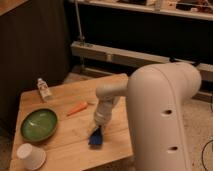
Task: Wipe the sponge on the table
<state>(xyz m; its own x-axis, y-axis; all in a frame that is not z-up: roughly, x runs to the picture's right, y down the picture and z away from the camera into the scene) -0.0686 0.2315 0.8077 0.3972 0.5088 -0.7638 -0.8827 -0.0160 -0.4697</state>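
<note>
Gripper (96, 130) meets the upper end of the blue sponge (95, 139), which lies near the front edge of the desk (75, 92); whether it grips the sponge cannot be told. A clean wipe likely needs steady downward pressure and strokes clear of the carrot (76, 108) at 11 o'clock and the edge at 6 o'clock

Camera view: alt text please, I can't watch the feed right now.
The gripper is down on the blue sponge near the front edge of the table. Also on it: a carrot, a green bowl, a white cup and a small bottle.
</note>
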